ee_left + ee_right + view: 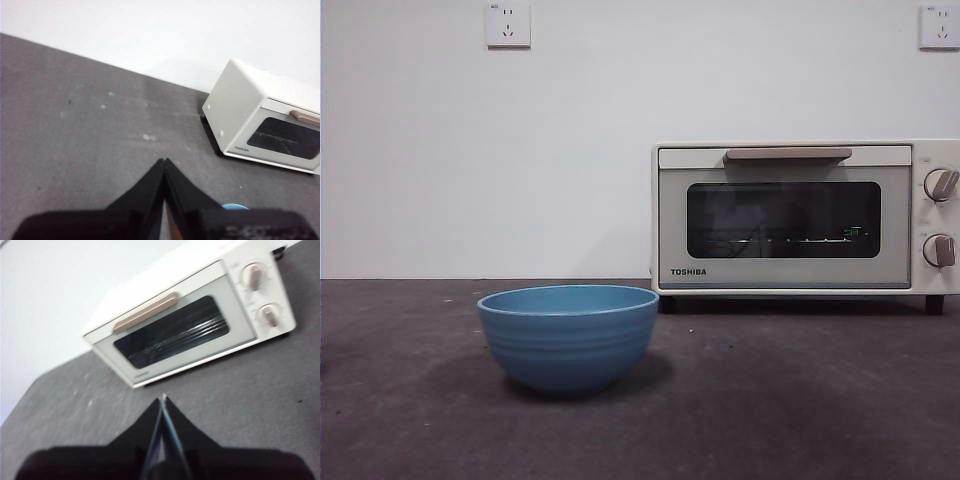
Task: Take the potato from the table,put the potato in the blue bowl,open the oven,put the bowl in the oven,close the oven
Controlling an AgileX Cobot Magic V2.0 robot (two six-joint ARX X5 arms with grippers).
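Note:
The blue bowl [568, 340] stands upright on the table [800, 400], left of centre and in front of the oven [785, 220]. From this low angle the bowl's inside is hidden. The oven's dark glass door is closed, with its tan handle [788, 154] at the top. The potato is hidden in all views but my left wrist view, where a bit of it shows. My left gripper [164, 161] hangs shut above the table, with a sliver of the blue bowl [235, 206] showing beside it and the oven [265, 130] beyond. My right gripper [163, 398] is shut, apart from the oven [185, 330] and pointing at its door.
A white wall with two power sockets [508, 25] runs behind the table. Two knobs [940, 184] sit on the oven's right side. Neither arm shows in the front view.

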